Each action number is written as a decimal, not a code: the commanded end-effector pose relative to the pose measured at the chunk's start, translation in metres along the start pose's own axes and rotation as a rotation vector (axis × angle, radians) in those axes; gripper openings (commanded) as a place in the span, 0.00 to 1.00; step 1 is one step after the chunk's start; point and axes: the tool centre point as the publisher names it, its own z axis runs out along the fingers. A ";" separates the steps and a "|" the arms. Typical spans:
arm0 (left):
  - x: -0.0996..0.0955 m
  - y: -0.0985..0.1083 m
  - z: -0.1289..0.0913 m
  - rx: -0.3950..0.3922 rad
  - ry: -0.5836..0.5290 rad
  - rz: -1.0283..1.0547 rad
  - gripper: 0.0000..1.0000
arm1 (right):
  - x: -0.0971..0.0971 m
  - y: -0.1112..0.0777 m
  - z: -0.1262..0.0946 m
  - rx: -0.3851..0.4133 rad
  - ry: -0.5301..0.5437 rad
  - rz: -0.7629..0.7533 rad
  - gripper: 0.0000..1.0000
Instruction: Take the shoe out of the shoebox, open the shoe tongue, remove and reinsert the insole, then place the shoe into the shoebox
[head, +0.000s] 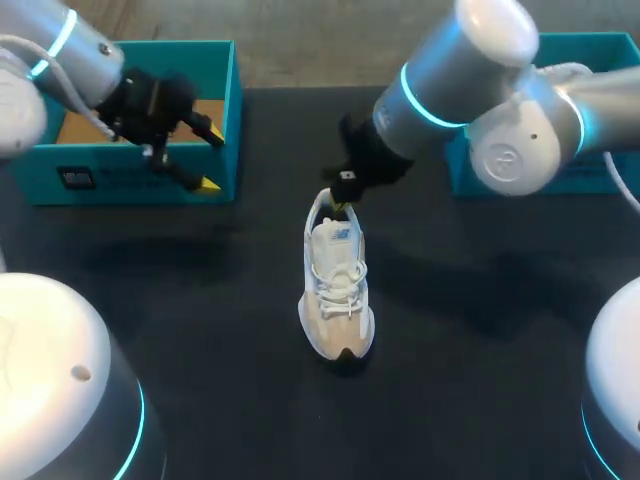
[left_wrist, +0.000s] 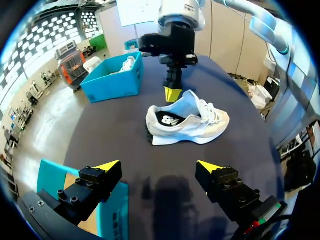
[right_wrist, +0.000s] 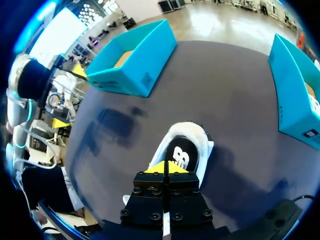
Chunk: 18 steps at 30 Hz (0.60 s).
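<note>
A white and beige shoe (head: 336, 290) stands upright on the dark table (head: 480, 380), toe toward the near edge. My right gripper (head: 340, 205) is shut, its yellow tips at the rim of the heel opening. From the right wrist, the closed tips (right_wrist: 165, 167) hang over the shoe's black insole (right_wrist: 184, 152), and nothing shows between them. My left gripper (head: 205, 155) is open and empty over the near right corner of the left blue shoebox (head: 130, 180). Its wrist view shows the shoe (left_wrist: 187, 122) ahead of its open fingers (left_wrist: 107, 167), with my right gripper (left_wrist: 172, 94) at the heel.
A second blue box (head: 600, 50) stands at the far right with another white shoe (head: 565, 72) in it. Dark table lies open around the shoe on all sides and toward the near edge.
</note>
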 end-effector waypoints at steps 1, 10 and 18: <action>0.011 0.007 -0.022 -0.013 -0.037 -0.014 1.00 | 0.004 0.000 0.011 0.013 -0.132 0.018 0.00; 0.024 0.017 -0.053 -0.023 -0.135 -0.034 1.00 | 0.006 0.001 0.015 0.065 -0.183 0.037 0.00; 0.029 0.022 -0.071 -0.031 -0.218 -0.040 1.00 | 0.011 -0.003 0.019 0.076 -0.211 0.071 0.00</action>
